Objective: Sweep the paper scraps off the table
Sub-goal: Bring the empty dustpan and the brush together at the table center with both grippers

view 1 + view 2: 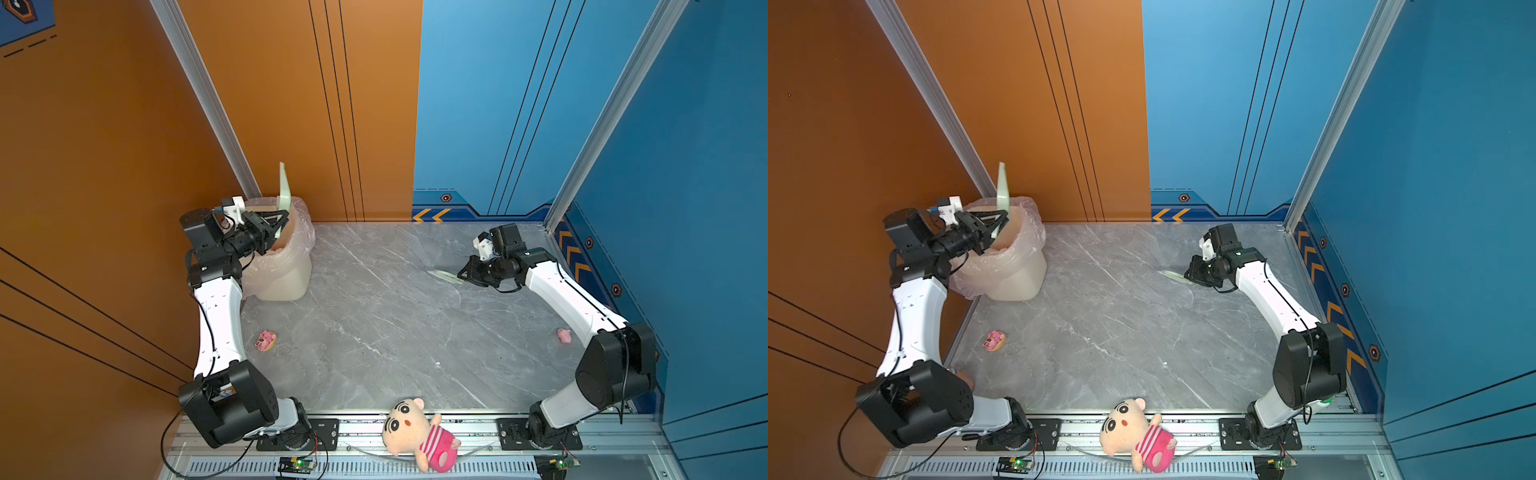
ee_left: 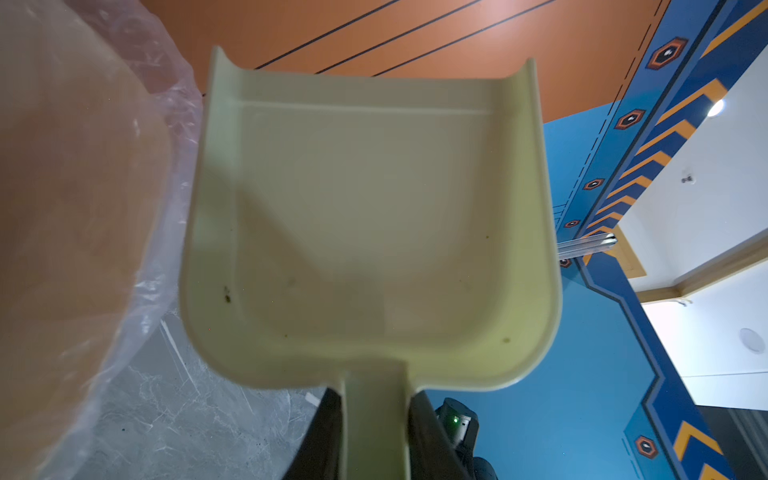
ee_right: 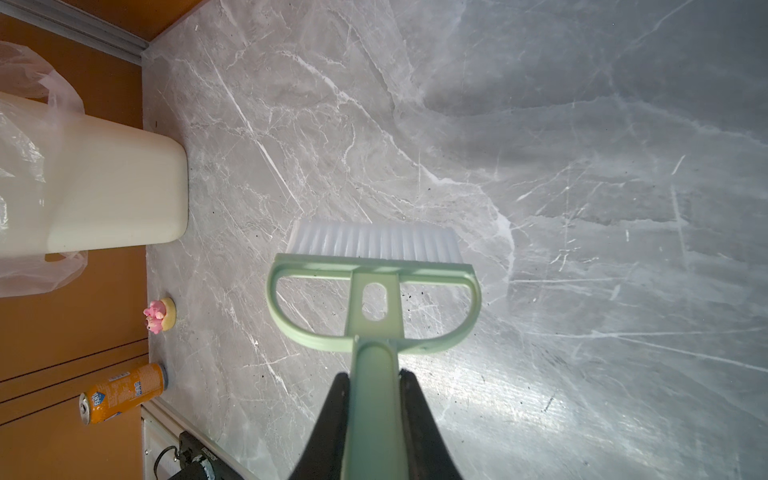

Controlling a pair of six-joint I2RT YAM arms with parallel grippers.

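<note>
Dustpan (image 2: 374,216) tight in left hand (image 2: 374,411), brush (image 3: 374,266) tight in right hand (image 3: 374,376); can (image 3: 124,390) label illegible.

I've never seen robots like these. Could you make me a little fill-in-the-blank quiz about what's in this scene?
1. The left gripper is shut on the handle of a pale green ____.
2. The right gripper is shut on a ____ with white bristles.
3. The white bin is lined with a clear plastic ____.
4. The plush doll's top has pink ____.
Missing words: dustpan, brush, bag, stripes.
</note>
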